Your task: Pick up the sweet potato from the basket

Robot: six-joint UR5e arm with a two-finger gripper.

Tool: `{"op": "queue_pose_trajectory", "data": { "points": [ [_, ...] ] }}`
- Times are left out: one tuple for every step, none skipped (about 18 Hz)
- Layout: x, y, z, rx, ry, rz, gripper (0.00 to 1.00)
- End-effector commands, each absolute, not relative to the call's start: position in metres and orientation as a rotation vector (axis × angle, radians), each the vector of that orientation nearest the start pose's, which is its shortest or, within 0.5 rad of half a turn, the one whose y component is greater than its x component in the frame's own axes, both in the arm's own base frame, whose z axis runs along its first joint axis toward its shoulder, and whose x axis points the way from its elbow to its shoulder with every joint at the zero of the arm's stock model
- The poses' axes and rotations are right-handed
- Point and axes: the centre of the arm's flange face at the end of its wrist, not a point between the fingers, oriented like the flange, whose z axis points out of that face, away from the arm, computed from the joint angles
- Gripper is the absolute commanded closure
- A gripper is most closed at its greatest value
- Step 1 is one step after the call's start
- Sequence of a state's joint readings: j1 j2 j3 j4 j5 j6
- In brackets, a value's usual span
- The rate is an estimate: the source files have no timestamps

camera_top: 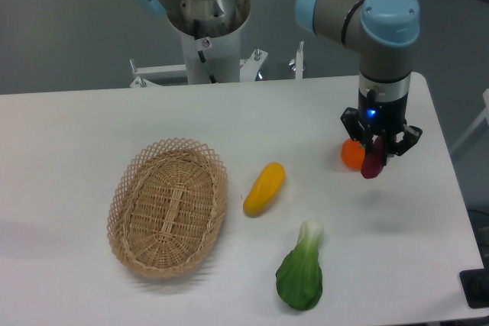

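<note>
Up above the right side of the table (92,120), the gripper (375,156) pinches the sweet potato (372,164) between its two fingers. It hangs down, purple and small, off the table, well away from the basket (166,205). An orange fruit (351,154) sits just beside it, partly hidden. The basket lies on the left. A yellow vegetable (263,188) lies near the basket, and a green leafy vegetable (301,272) lies below that.
</note>
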State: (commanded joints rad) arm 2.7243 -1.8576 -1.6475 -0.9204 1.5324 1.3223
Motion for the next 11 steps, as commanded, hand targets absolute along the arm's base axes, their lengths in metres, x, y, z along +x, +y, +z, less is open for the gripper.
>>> {"op": "queue_pose_trajectory", "data": {
  "points": [
    [-0.5025, 0.3737, 0.3627, -2.975, 0.262, 0.389, 0.72],
    [-0.5028, 0.374, 0.3619, -2.974, 0.262, 0.388, 0.72],
    [-0.5034, 0.3742, 0.3634, -2.974, 0.262, 0.393, 0.72],
    [-0.5031, 0.3742, 0.3627, -2.973, 0.262, 0.39, 0.72],
    [-0.5036, 0.3746, 0.3625, -2.972, 0.263, 0.389, 0.72],
    [-0.5038, 0.3747, 0.3616, -2.973, 0.26, 0.387, 0.72],
    [-0.5036, 0.3744, 0.3608, -2.975, 0.26, 0.386, 0.72],
    [-0.5033, 0.3743, 0.3601, -2.976, 0.26, 0.384, 0.72],
    [-0.503, 0.3752, 0.3608, -2.974, 0.262, 0.385, 0.72],
    [-0.5038, 0.3747, 0.3616, -2.973, 0.26, 0.387, 0.72],
    [-0.5034, 0.3748, 0.3625, -2.969, 0.261, 0.387, 0.72]
  ]
}}
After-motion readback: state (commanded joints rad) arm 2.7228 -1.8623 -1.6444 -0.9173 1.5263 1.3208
